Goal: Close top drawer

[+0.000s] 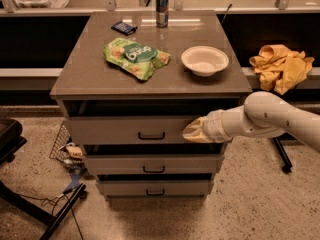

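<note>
The top drawer (125, 130) of the grey-brown cabinet stands pulled out a little, with a dark gap under the cabinet top. Its flat front has a small dark handle (151, 135) at the centre. My gripper (192, 132) comes in from the right on a white arm (270, 116) and rests against the right part of the drawer front, to the right of the handle. Two shorter drawer fronts (150, 164) sit below it.
On the cabinet top (90, 74) lie a green snack bag (135, 57), a white bowl (204, 60), a can (162, 8) and a small dark item (123, 28). A yellow cloth (280, 65) lies on the shelf at right. A wire basket (65, 146) and chair legs (50, 211) sit on the floor at left.
</note>
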Motion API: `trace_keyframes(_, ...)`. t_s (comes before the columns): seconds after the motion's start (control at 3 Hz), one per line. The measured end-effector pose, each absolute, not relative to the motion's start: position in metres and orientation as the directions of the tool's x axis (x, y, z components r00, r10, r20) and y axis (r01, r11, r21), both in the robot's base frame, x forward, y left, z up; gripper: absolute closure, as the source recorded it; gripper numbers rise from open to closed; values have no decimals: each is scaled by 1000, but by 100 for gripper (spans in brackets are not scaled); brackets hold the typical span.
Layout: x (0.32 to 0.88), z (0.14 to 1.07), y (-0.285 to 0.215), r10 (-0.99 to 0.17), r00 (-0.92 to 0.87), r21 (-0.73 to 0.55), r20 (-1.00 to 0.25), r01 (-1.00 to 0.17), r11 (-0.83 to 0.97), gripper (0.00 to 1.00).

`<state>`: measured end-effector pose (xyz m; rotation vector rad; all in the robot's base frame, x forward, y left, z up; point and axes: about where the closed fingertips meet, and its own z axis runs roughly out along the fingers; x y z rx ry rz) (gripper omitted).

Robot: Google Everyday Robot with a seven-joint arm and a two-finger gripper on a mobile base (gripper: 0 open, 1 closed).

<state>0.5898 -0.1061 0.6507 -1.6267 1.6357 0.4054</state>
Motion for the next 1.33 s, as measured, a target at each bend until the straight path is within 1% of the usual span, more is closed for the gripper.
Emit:
trace_keyframes(0.33, 567, 678, -136, -693, 66, -248, -718, -955, 166, 100)
trace_keyframes(0.67, 543, 733, -186, -691, 17, -230, -723, -948, 217, 100)
trace_keyframes(1.0, 539, 794, -237, -695, -18, -277, -718, -909, 310, 100)
trace_keyframes(1.33, 555, 862, -289, -686, -66, -362, -724, -811, 460, 100)
